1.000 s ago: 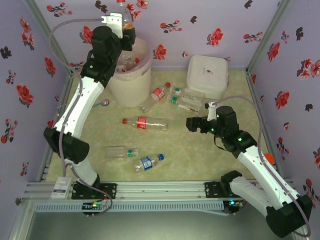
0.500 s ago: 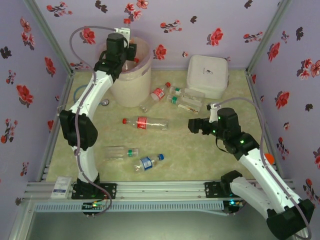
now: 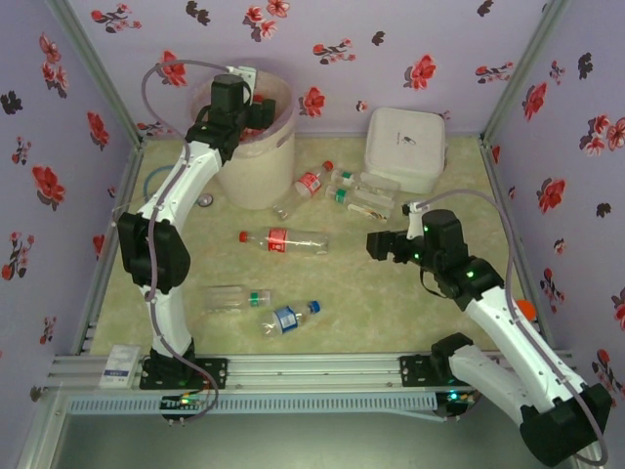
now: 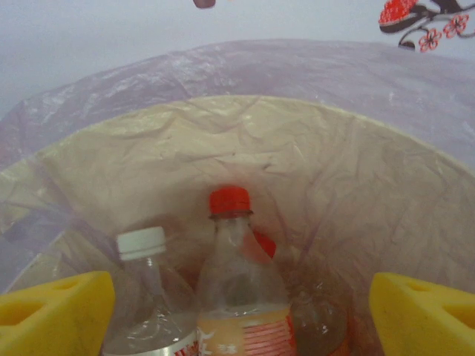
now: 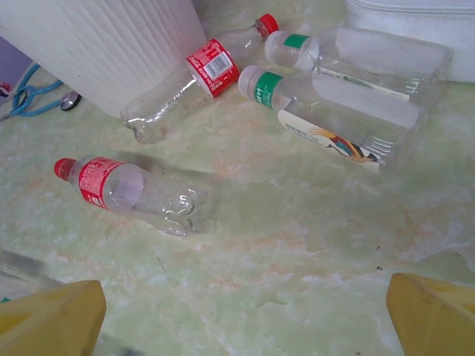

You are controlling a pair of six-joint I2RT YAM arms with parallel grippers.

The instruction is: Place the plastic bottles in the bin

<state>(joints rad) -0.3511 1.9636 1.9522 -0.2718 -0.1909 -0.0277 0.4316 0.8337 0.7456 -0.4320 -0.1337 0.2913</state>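
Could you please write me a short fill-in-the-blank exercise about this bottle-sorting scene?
The left gripper hangs over the round whitish-pink bin with its jaws ____.
Inside the bin, a clear plastic bottle with a red cap stands beside another clear bottle whose cap is ____.
The white square lidded box sits to the ____ of the bin.
The clear plastic bottle lying nearest the bin's outside wall wears a ____ label.
Missing words: open; white; right; red.
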